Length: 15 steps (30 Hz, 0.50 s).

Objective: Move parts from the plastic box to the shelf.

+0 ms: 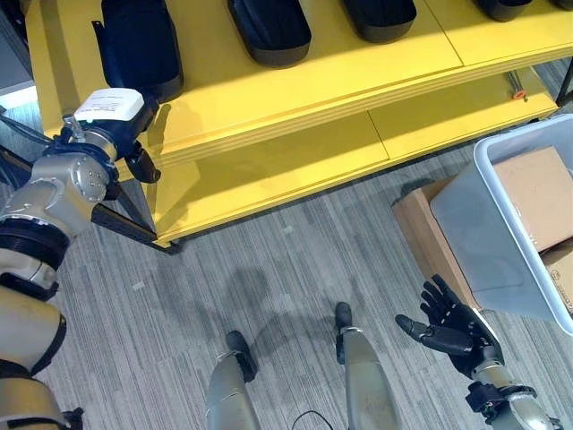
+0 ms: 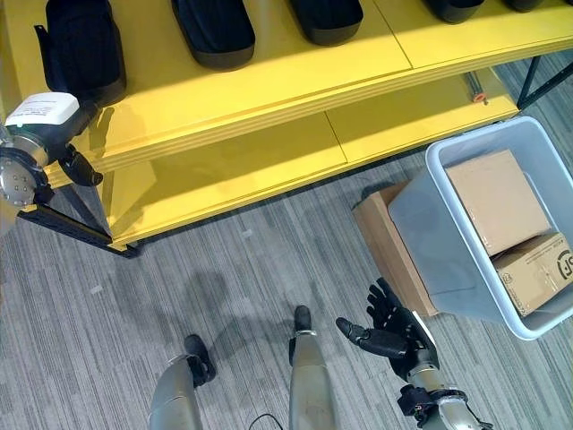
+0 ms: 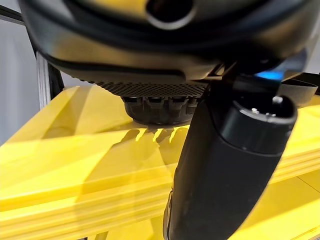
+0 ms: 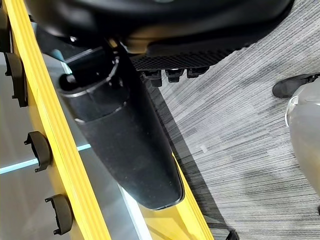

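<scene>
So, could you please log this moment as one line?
left robot hand: at yellow wooden shelf, by black moulded part | right robot hand: open, empty | grey plastic box: cardboard boxes inside

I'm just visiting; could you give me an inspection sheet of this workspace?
Surface: yellow two-tier shelf; grey carpet floor.
Job's things: black parts in a row on the top tier; pale plastic box holding cardboard boxes.
Clutter: brown carton beside the plastic box; small orange-tipped item on the lower tier.
Hands: left hand at the shelf's left end; right hand open, empty, near the plastic box.
Cables: thin black cable between the robot's feet.
Surroundings: nothing seen.
</scene>
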{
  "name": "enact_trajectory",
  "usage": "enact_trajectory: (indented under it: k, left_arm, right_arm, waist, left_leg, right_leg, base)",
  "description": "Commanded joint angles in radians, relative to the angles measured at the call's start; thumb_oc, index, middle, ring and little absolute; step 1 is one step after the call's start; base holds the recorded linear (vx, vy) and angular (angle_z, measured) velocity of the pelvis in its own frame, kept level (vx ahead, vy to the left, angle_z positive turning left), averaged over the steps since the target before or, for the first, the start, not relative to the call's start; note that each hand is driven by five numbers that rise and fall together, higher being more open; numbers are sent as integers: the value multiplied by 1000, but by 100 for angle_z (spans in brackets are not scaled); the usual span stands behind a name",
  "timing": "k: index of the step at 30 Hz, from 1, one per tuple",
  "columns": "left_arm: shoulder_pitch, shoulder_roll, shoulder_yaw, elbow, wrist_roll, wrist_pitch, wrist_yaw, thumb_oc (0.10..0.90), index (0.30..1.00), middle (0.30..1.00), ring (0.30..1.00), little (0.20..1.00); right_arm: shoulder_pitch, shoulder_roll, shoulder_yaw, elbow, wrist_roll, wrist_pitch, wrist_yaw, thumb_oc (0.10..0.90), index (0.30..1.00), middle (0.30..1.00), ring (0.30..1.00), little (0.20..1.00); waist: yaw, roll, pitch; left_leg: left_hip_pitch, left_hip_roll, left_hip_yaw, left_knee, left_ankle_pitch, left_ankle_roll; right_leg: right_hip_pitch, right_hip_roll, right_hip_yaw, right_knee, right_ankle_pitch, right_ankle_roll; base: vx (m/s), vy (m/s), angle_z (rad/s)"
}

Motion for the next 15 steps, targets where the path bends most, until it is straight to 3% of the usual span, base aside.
enact_trajectory:
  k: [1, 15]
  left_arm:
    - [-158, 20, 39, 34, 21, 9, 65, 900, 1000, 1000, 1000, 1000]
    - [-204, -2, 10, 122, 27, 17, 68, 900, 1000, 1000, 1000, 1000]
  right_arm:
    - [-13, -67, -74, -64, 33, -67, 14, 900, 1000, 1000, 1000, 1000]
    - [-4, -73, -67, -60, 46, -67, 15, 900, 1000, 1000, 1000, 1000]
  waist:
    - [0, 13, -40]
    - [-5, 15, -35]
  left_leg:
    - [-21, 18, -47, -11, -13, 11]
    - [-42, 18, -49, 4, -15, 12]
  right_leg:
    - [45, 18, 16, -13, -40, -30]
    - [18, 23, 23, 5, -42, -33]
  base:
    - [0, 0, 0]
    - [3, -2, -2]
